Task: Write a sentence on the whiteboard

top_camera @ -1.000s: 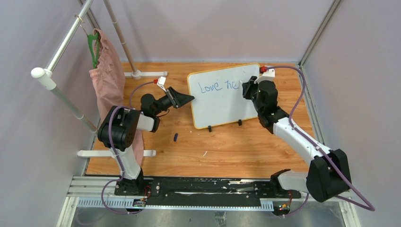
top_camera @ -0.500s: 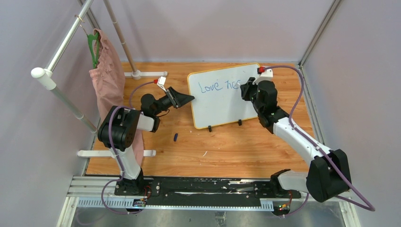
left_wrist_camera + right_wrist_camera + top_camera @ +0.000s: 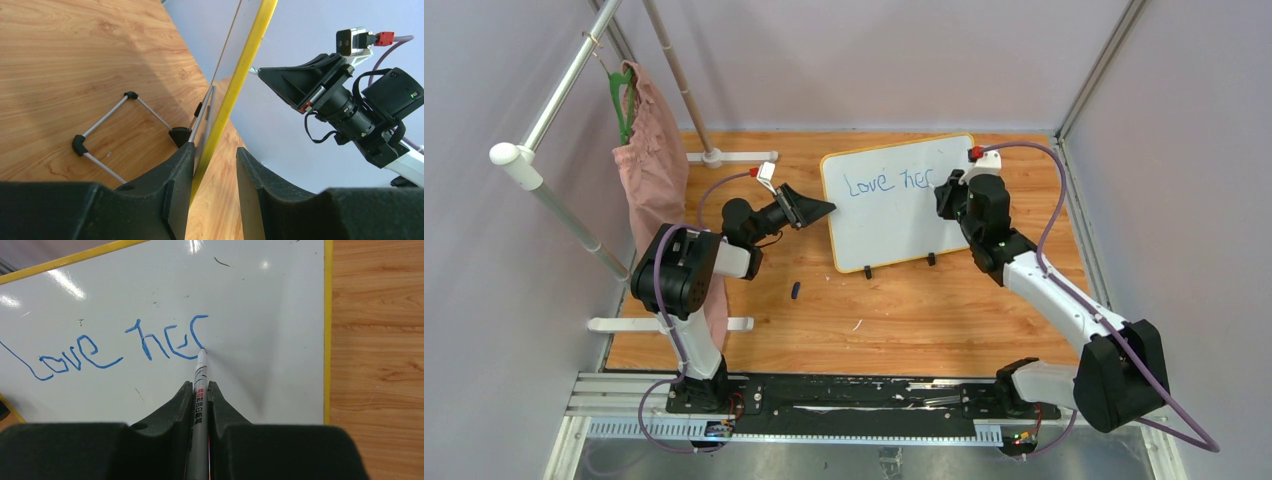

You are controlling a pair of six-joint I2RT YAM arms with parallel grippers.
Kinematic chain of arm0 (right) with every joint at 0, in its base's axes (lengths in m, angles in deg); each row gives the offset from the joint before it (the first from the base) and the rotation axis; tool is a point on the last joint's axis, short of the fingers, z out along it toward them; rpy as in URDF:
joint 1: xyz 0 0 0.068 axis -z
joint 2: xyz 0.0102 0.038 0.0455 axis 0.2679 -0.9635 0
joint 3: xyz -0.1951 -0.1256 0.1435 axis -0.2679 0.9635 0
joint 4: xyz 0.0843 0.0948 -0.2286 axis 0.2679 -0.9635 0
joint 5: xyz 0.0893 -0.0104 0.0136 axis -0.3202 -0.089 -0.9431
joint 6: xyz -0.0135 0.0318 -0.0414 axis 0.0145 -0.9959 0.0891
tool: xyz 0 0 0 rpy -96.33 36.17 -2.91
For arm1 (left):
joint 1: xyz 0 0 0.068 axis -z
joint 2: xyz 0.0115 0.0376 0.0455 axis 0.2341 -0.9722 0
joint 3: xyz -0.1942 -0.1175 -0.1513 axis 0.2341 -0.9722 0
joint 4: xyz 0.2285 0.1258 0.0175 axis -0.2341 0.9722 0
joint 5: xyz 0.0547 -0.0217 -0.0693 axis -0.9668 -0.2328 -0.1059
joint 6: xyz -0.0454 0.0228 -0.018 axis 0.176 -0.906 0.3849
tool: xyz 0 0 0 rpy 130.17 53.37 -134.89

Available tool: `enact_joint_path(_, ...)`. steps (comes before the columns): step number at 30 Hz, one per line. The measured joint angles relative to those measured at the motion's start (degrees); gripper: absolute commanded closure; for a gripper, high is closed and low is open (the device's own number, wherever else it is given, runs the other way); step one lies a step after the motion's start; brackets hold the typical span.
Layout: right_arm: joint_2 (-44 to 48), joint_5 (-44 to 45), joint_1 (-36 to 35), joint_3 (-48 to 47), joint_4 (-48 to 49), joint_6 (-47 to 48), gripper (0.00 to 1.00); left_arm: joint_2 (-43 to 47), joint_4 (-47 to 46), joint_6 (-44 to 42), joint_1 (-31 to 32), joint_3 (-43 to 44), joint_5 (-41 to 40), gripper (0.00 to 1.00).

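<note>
The whiteboard point(image 3: 886, 225) stands tilted at the table's middle back, white with a yellow rim point(image 3: 241, 79). The sentence point(image 3: 889, 182) reads "Love he" plus a part-formed letter in blue point(image 3: 120, 347). My right gripper point(image 3: 946, 190) is shut on a silver marker point(image 3: 201, 377); in the right wrist view the right gripper point(image 3: 200, 386) has the marker's tip touching the board at the end of the last stroke. My left gripper point(image 3: 824, 208) straddles the board's left edge; in the left wrist view the left gripper point(image 3: 215, 152) has one finger against the rim and the other apart.
A small dark blue cap point(image 3: 795, 290) lies on the wood left of the board. A pink garment point(image 3: 652, 175) on a green hanger point(image 3: 622, 100) hangs from the pipe rack at the left. The board's wire stand point(image 3: 102, 132) rests behind it.
My right gripper has slid a little down the board, and the second word has gained another blue stroke. The left arm has not moved.
</note>
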Motion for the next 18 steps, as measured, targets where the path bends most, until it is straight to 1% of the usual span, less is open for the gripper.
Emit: enact_joint_path(18,0.1,2.4,0.0,-0.7,-1.7,0.1,1.00,0.0,0.0,0.0,0.0,0.0,0.0,0.59)
